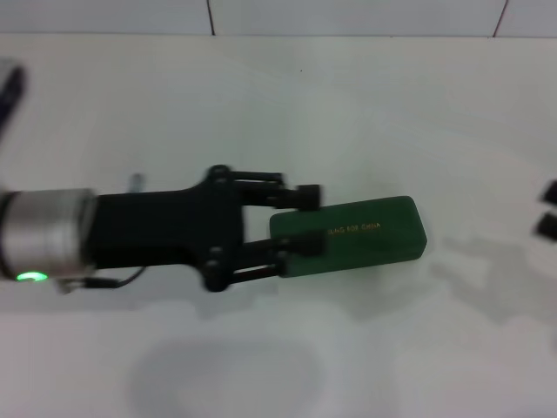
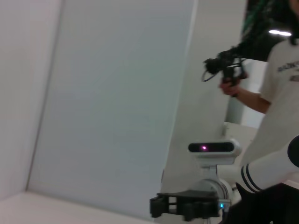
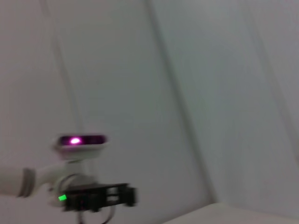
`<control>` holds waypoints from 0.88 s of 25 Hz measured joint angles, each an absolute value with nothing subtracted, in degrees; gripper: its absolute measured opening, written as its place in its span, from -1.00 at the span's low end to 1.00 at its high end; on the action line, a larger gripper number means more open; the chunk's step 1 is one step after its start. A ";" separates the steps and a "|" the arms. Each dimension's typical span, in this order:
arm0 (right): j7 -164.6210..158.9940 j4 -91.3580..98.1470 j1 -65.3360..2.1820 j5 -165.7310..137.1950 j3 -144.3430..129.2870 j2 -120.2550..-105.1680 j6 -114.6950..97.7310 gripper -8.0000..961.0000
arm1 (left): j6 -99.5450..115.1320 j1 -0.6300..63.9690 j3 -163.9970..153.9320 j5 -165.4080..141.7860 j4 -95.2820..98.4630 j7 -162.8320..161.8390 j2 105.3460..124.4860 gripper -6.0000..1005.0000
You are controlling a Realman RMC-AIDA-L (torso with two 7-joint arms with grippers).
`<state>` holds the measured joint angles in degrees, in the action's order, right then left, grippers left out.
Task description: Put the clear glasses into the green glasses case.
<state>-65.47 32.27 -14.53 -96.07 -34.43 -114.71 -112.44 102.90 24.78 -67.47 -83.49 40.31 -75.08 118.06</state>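
The green glasses case (image 1: 365,237) lies shut on the white table (image 1: 261,104), right of the middle, with its gold lettering facing up. My left gripper (image 1: 303,222) reaches in from the left and is partly open, high above the case's left end. One finger (image 1: 300,246) overlaps the case and the other finger (image 1: 303,196) sits just past its far edge. The same gripper (image 3: 100,198) appears small in the right wrist view. The clear glasses are out of view.
My right gripper (image 1: 548,209) shows only as two separate black fingertips at the table's right edge, and it appears farther off (image 2: 187,205) in the left wrist view. A person (image 2: 275,93) stands behind the robot. A white wall lies beyond the table.
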 joint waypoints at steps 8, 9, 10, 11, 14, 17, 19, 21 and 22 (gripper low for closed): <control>-66.57 31.73 -20.57 -95.70 -44.59 -115.60 -112.90 0.03 | 107.06 18.64 -66.20 -83.43 42.49 -79.41 114.93 0.17; -66.82 31.69 -21.31 -95.70 -45.16 -115.72 -113.04 0.13 | 107.24 18.34 -66.25 -83.82 42.33 -79.24 114.82 0.26; -67.05 31.60 -22.05 -95.69 -45.80 -115.80 -113.10 0.23 | 107.42 18.19 -66.24 -84.24 42.08 -79.11 114.76 0.35; -67.19 31.47 -22.70 -95.69 -46.47 -115.85 -113.06 0.33 | 107.69 18.11 -66.18 -84.93 41.76 -78.99 114.73 0.43; -67.66 31.19 -24.30 -95.70 -48.18 -115.93 -112.63 0.57 | 108.03 18.13 -66.04 -86.82 41.49 -78.88 114.64 0.70; -68.18 31.16 -25.29 -95.69 -49.53 -116.00 -112.12 0.72 | 107.81 18.25 -65.43 -88.64 41.40 -78.70 114.62 0.74; -68.36 30.80 -25.95 -95.69 -50.40 -116.04 -111.30 0.82 | 107.71 18.39 -64.26 -89.96 41.35 -78.43 114.61 0.76; -68.39 30.14 -26.80 -95.70 -50.99 -116.03 -110.25 0.82 | 107.70 18.67 -63.22 -91.18 41.35 -78.46 114.60 0.78; -68.40 29.93 -27.13 -95.70 -51.30 -116.03 -109.84 0.82 | 107.69 18.87 -62.99 -91.62 41.35 -78.56 114.60 0.78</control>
<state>-68.40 29.93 -27.13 -95.70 -51.30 -116.03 -109.84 107.69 18.87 -62.99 -91.62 41.35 -78.56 114.60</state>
